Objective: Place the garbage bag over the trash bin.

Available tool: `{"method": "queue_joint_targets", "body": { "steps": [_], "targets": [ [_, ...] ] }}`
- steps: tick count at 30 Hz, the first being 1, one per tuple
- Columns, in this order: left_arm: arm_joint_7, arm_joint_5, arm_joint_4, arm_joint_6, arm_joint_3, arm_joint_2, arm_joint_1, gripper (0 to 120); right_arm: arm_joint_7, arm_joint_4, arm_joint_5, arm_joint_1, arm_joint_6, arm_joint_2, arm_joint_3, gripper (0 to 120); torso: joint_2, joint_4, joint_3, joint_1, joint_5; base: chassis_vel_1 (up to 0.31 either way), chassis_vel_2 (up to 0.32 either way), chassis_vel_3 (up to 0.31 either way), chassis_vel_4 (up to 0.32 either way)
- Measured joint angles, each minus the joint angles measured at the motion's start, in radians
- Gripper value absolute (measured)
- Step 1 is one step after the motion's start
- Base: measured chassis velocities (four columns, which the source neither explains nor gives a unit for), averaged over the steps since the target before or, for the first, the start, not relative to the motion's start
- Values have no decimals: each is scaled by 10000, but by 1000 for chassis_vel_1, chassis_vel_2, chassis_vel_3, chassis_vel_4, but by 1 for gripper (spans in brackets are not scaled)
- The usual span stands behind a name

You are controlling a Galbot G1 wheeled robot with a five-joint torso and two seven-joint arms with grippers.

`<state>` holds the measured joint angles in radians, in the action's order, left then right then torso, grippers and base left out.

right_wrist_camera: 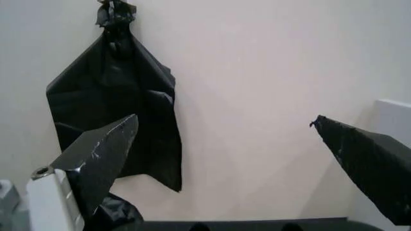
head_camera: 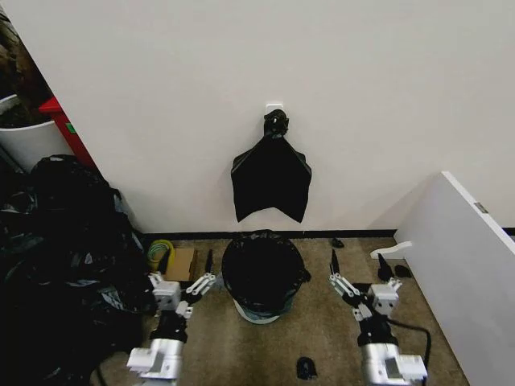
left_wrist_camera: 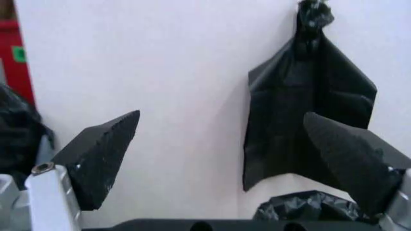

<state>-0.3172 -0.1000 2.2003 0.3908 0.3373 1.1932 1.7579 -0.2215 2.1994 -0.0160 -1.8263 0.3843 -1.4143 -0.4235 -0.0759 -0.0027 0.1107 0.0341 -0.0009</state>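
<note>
While both arms hang low in front of the robot, the garbage bag (head_camera: pixel 262 269) sits draped over the trash bin (head_camera: pixel 259 313), its black plastic lining the mouth and folded over the rim, with the cream base showing beneath. The bin stands between the two grippers, near each but touching neither. The left gripper (head_camera: pixel 199 281) is spread wide and holds nothing, the bin just to its right; its dark fingertips (left_wrist_camera: pixel 103 151) frame bare wall. The right gripper (head_camera: pixel 339 281) is likewise spread and empty, the bin to its left. Beyond both, higher on the wall, a flat black bundle (head_camera: pixel 271 181) hangs knotted at a white hook (head_camera: pixel 274 106). A heap of black bags (head_camera: pixel 60 265) lies outside the left gripper.
</note>
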Motion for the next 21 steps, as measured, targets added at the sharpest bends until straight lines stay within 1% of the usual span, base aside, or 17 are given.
{"method": "queue_joint_targets", "body": {
  "steps": [2,5,8,9,10,15,21],
  "targets": [
    [52,22,69,96,96,23,187,100,57,33,-12,-106,122,-38,-47,100,0,0,0,0,4,0,0,0,0],
    [158,144,197,502,322,191,930,100,315,159,-18,-510,474,-128,-179,100,0,3,0,0,2,0,0,0,0],
    [174,144,204,565,372,241,1066,100,374,194,-17,-585,525,-133,-188,100,0,2,0,0,2,0,0,0,0],
    [274,133,238,695,567,359,1420,100,526,283,-61,-756,623,-142,-215,100,0,3,1,0,2,0,0,0,0],
    [316,128,254,706,649,390,1504,100,563,305,-142,-825,649,-157,-218,100,0,4,1,-1,3,0,0,0,0],
    [469,108,267,706,722,441,1559,100,619,301,-415,-903,690,-218,-179,100,0,1,1,0,2,0,0,0,0],
    [616,139,300,676,511,482,1546,100,707,343,-566,-835,624,-273,-13,100,0,2,2,0,2,0,0,0,0]
  ]
}}
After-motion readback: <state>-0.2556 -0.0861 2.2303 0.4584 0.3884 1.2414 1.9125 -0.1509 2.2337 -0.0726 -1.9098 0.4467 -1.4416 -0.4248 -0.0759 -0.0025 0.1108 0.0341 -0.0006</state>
